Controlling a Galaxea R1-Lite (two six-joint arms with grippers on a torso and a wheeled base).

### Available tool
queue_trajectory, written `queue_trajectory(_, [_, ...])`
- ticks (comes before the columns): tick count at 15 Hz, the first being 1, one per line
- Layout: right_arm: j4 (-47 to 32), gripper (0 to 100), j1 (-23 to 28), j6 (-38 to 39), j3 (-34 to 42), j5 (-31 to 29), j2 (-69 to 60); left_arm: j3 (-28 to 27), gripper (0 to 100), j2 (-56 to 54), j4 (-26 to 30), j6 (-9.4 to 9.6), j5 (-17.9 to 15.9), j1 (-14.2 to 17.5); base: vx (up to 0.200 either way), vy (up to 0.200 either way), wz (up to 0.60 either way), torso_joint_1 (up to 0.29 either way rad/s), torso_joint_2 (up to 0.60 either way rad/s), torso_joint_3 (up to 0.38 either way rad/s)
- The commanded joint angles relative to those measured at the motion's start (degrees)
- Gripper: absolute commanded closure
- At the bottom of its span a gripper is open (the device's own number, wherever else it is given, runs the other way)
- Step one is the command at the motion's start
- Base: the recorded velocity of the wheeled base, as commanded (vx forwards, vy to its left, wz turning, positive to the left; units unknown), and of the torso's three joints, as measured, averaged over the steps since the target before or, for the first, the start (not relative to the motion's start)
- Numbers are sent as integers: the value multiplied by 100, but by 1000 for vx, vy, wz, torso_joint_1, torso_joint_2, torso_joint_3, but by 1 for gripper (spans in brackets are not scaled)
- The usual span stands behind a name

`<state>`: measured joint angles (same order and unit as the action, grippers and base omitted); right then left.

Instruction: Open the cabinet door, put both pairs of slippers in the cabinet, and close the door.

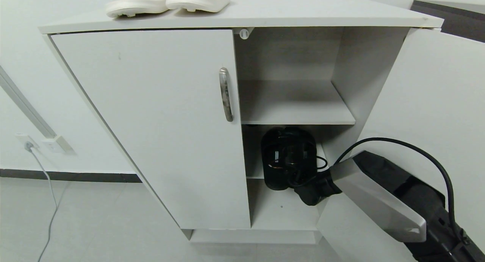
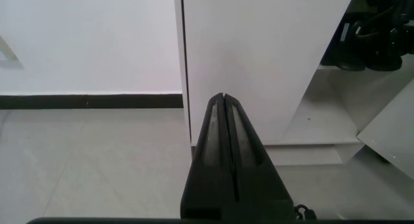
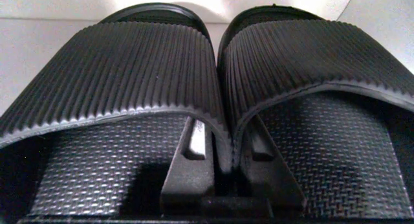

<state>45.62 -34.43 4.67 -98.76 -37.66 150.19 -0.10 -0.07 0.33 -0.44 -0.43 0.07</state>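
The white cabinet (image 1: 303,13) has its left door (image 1: 151,122) closed and its right door (image 1: 435,103) swung open. A pair of black slippers (image 1: 288,159) sits toes-up in the compartment under the upper shelf (image 1: 295,103). My right gripper (image 3: 223,143) is shut on them, its fingers (image 3: 194,159) pinching the slippers' two inner walls together. A pair of white slippers (image 1: 166,2) lies on the cabinet top. My left gripper (image 2: 223,101) is shut and empty, low above the floor and facing the closed door (image 2: 259,56), with the black slippers (image 2: 372,36) farther off.
The closed door carries a metal handle (image 1: 226,94). A wall socket with a hanging cable (image 1: 28,144) is on the left wall. Bare grey floor (image 1: 94,216) spreads in front of the cabinet. A dark panel (image 1: 454,19) stands behind the open door.
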Motion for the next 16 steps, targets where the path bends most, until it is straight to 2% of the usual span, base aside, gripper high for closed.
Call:
queue_trajectory(1, [-53,100,94,-1,-249,-5,213,1,100,7,2,0,-1,1,0,0,0,0,0,0])
queue_trajectory(9, [-158,100,208,-10,-671,-5,520,1,100,7,2,0,-1,1,0,0,0,0,0,0])
queue_trajectory(10, [-158,0,208,-10,-671,-5,520,1,100,7,2,0,8,1,0,0,0,0,0,0])
queue_trajectory(13, [-150,0,199,-10,-548,-5,494,1,100,7,2,0,-1,1,0,0,0,0,0,0])
queue_trajectory(16, [44,0,138,-1,225,-14,37,1,100,7,2,0,8,1,0,0,0,0,0,0])
